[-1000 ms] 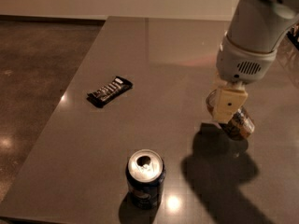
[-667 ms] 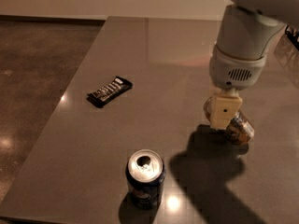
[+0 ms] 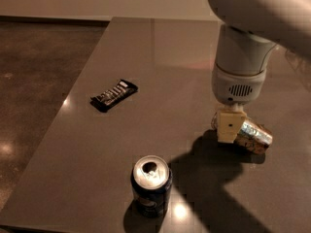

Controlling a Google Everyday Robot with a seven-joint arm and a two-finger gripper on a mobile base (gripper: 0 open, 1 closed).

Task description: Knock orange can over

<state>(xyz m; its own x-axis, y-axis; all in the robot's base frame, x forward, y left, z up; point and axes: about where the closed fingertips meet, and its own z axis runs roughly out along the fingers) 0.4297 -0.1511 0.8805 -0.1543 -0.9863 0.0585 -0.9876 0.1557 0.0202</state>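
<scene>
The orange can [image 3: 253, 136] lies on its side on the grey table [image 3: 160, 67], at the right, partly hidden behind my gripper. My gripper [image 3: 230, 126] hangs from the white arm and sits right at the can's left end, touching or just in front of it. A dark blue can [image 3: 151, 184] stands upright near the table's front edge, to the left of and nearer than the gripper.
A dark wrapped snack bar [image 3: 114, 94] lies on the left part of the table. The table's left edge runs diagonally beside a brown speckled floor [image 3: 39, 81]. The arm's shadow falls across the front right of the table.
The arm has moved nearer and slightly left, and lower in view. The orange can lies a little further toward the front right than before.
</scene>
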